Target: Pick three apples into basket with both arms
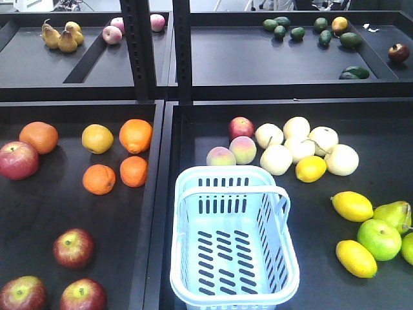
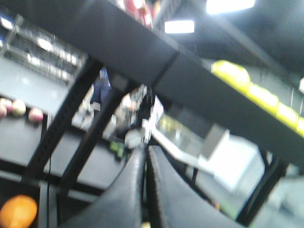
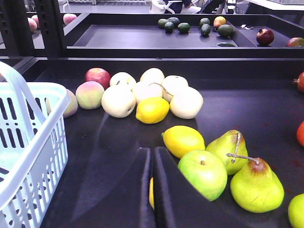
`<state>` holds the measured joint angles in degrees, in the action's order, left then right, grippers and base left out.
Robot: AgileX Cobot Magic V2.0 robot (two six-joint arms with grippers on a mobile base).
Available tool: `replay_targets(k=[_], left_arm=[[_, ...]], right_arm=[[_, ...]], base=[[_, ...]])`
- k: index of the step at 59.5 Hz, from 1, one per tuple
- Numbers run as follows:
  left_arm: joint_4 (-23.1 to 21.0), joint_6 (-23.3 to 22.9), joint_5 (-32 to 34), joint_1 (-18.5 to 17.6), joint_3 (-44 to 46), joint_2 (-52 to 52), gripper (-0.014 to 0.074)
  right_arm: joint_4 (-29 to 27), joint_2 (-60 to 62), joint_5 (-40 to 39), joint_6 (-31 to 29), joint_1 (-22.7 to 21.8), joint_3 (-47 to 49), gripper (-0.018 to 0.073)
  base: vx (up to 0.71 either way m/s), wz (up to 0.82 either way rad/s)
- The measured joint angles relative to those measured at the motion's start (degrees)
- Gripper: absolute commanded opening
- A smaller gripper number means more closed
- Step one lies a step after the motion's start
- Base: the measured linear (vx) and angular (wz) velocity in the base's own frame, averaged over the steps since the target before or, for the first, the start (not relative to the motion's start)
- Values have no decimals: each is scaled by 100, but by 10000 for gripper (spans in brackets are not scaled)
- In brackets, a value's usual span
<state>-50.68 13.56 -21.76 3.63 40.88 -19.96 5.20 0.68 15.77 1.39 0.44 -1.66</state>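
Deep-red round apples [image 1: 73,248], three on the black tray [image 1: 39,213] — left beyond the light blue slotted plastic basket [image 3: 35,142], itself just left of the right pincer [image 3: 152,151]. Right pincer and left pincer [image 2: 146,151] both pinched narrow — gripping nothing.

Left wrist view is blurred all over: left hand [image 2: 146,151] smeared, orange [image 2: 18,212] clipped at the bottom-left corner, shelf fruit [image 2: 231,73] just yellow blobs. Front view: corner apple [image 1: 22,294], next apple [image 1: 82,296] and basket [image 1: 226,172] cut by the bottom edge. Right wrist view: basket [image 3: 33,175] clipped left, right hand [image 3: 152,151] hides most of a yellow fruit [image 3: 151,194].
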Motion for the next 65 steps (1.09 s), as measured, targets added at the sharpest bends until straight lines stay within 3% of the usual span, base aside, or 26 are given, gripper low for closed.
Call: replay_targets(k=[5,19,29,35,49,54,65], left_arm=[[-534,818,-414,0,257,-532,-6],[-2614,3668,-1866,-58,770,-2190,-4],[-3486,4904,-2507,-58,1020,-3196,46],[-3541,5264,-2623,-58,1277,-3642,129],[-3556,5456,-2815,-191,2107,-4637,425],[-3435,5597,-2820,-483,2505,-5015,492],[-2650,5723,-2824,-1395,3288,-5791,502]], right_arm=[[0,0,0,0,0,0,8],[0,0,0,0,0,0,8],[0,0,0,0,0,0,8],[0,0,0,0,0,0,8],[0,0,0,0,0,0,8],[0,0,0,0,0,0,8],[0,0,0,0,0,0,8]], base=[[0,0],[0,0],[0,0],[0,0],[0,0],[0,0],[0,0]])
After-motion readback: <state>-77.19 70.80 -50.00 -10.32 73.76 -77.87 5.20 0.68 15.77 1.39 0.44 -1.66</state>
